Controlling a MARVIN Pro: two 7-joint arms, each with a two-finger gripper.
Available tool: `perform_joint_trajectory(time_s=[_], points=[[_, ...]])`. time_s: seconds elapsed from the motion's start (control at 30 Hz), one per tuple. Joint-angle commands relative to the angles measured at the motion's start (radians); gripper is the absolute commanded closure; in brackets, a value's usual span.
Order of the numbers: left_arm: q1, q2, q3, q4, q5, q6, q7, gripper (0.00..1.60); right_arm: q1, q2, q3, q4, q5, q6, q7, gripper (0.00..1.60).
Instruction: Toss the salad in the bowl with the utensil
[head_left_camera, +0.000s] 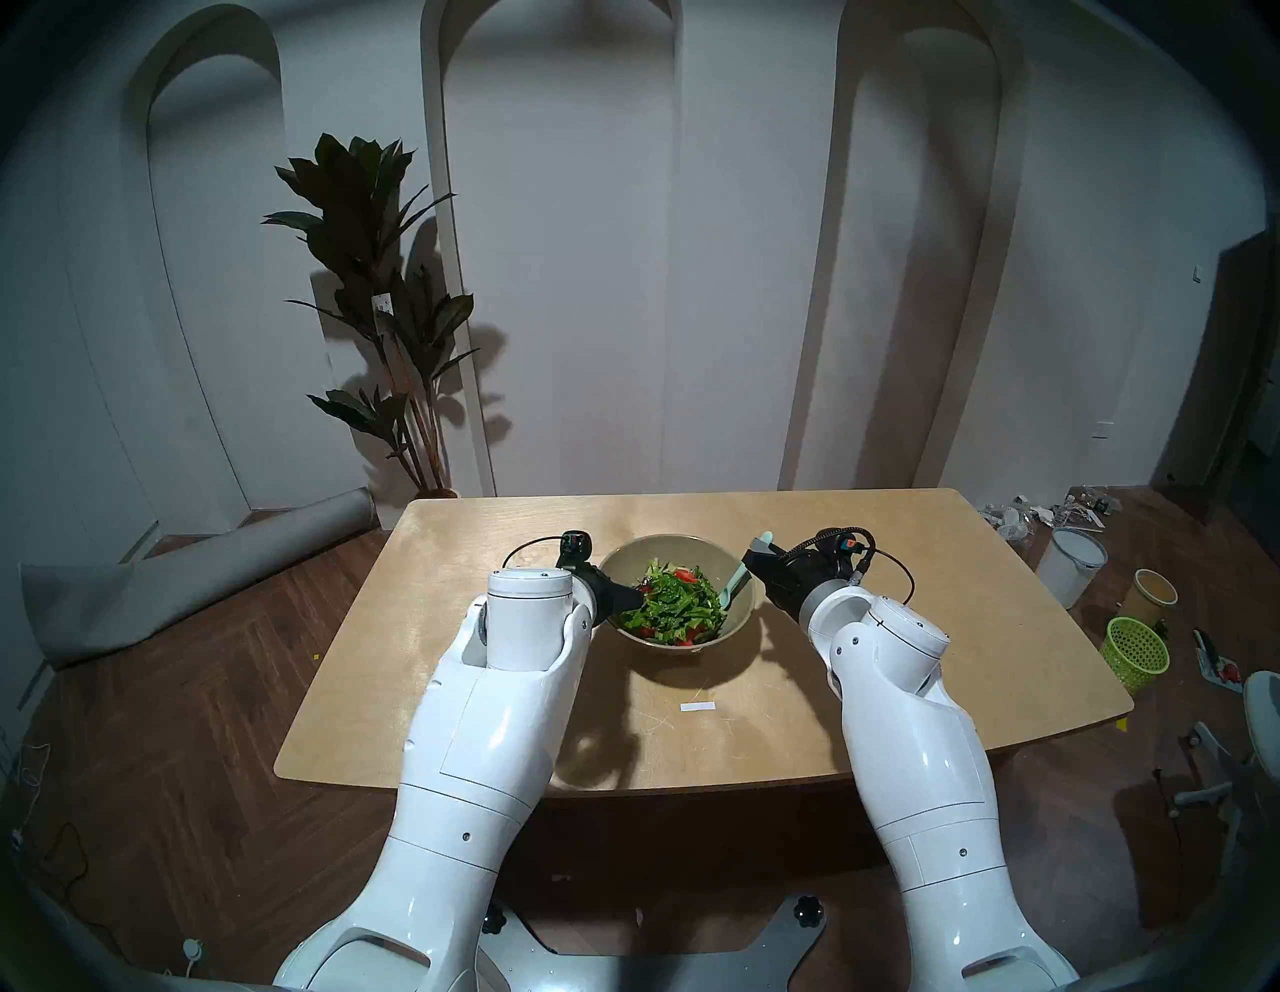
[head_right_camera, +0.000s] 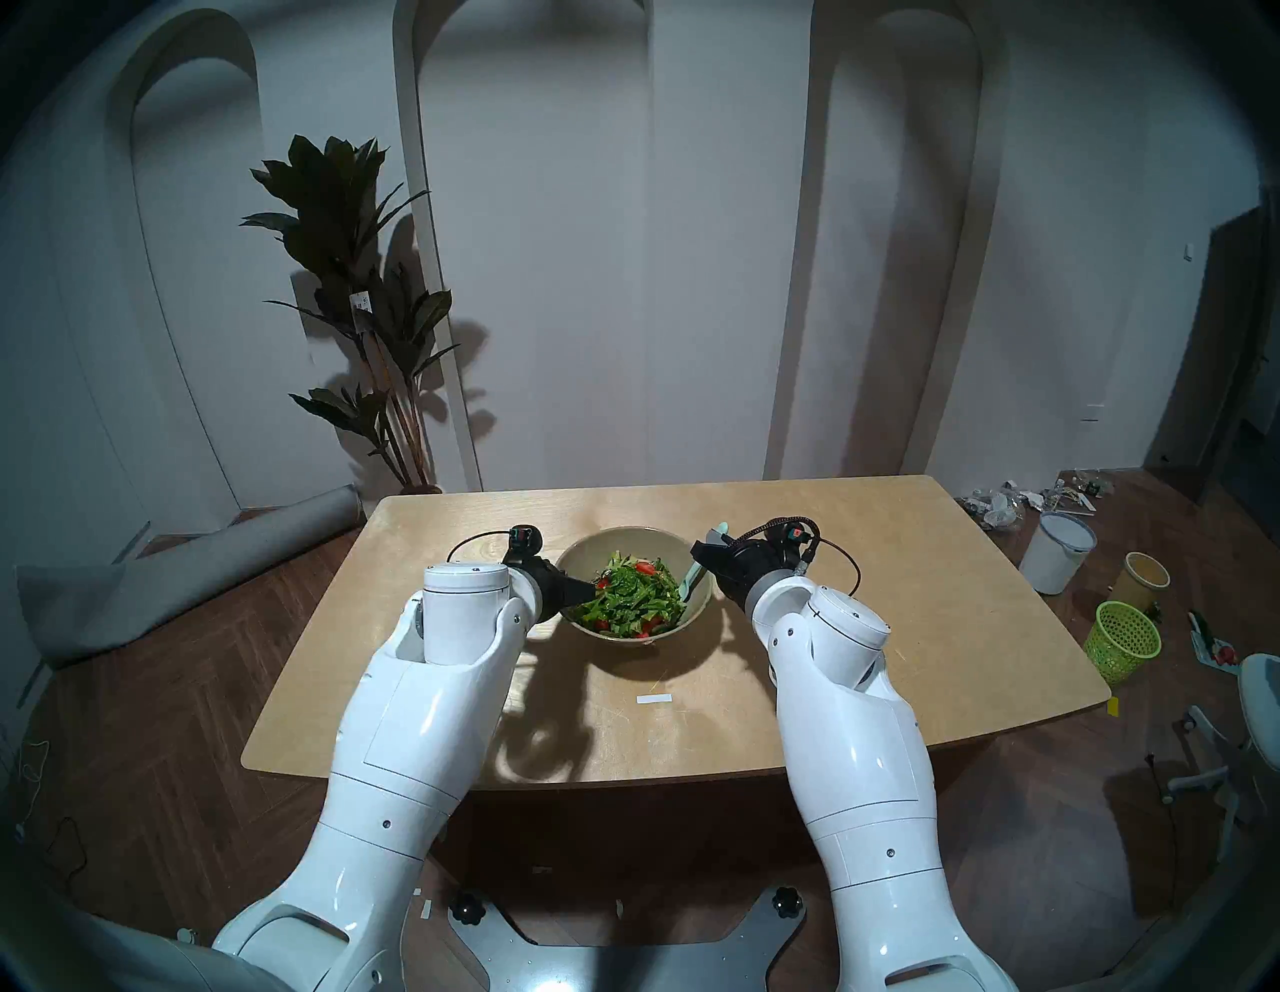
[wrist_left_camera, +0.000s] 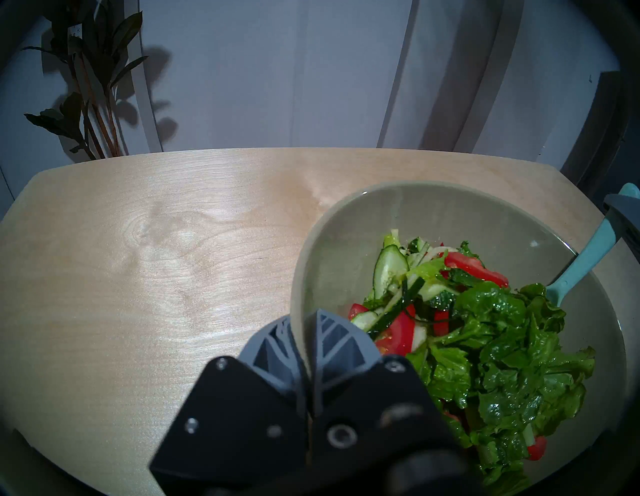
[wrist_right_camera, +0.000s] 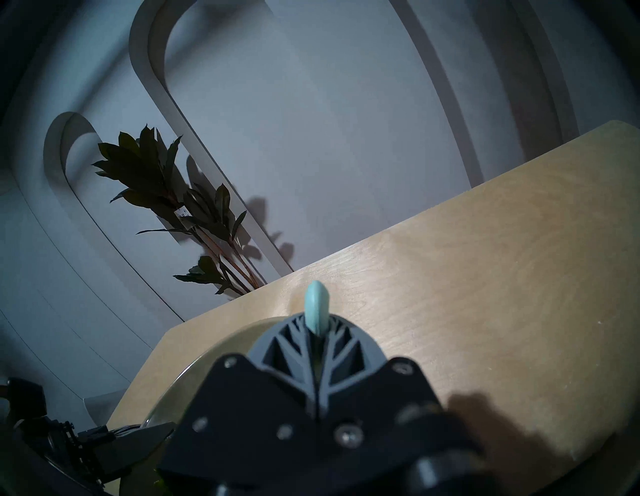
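The olive-beige bowl (head_left_camera: 675, 547) stands mid-table, holding the salad (head_left_camera: 668, 601) of green leaves, red tomato and pale strips. My left gripper (head_left_camera: 634, 597) is shut on the bowl's left rim (wrist_left_camera: 298, 311), one finger inside and one outside. My right gripper (head_left_camera: 755, 558) is shut on the mint-green fork (head_left_camera: 734, 583) near its handle end, which pokes out past the fingertips (wrist_right_camera: 316, 311). The fork slants down over the bowl's right rim, and its head is buried in the salad (wrist_left_camera: 491, 332). The fork's handle also shows in the left wrist view (wrist_left_camera: 585, 258).
The bowl sits on a light wooden table (head_left_camera: 485, 665) with a small white label (head_left_camera: 697, 706) near the front. On the floor at right stand a white bucket (head_left_camera: 1070, 564), a tan cup (head_left_camera: 1153, 594) and a lime-green mesh basket (head_left_camera: 1136, 651). A potted plant (head_left_camera: 388, 312) stands behind the table's left corner.
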Motion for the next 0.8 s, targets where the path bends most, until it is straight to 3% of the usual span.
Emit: perform_joint_trajectory(time_s=[0.0, 0.47, 0.77], points=[[-0.012, -0.002, 0.003, -0.007, 0.000, 0.002, -0.002, 1.60, 0.012, 0.039, -0.029, -0.020, -0.032, -0.083, 0.070, 1.60], [-0.012, -0.002, 0.003, -0.007, 0.000, 0.002, -0.002, 1.60, 0.084, 0.063, -0.090, 0.060, -0.124, -0.137, 0.076, 1.60], [-0.012, -0.002, 0.003, -0.007, 0.000, 0.002, -0.002, 1.60, 0.117, 0.027, -0.106, 0.112, -0.086, -0.094, 0.100, 1.60]])
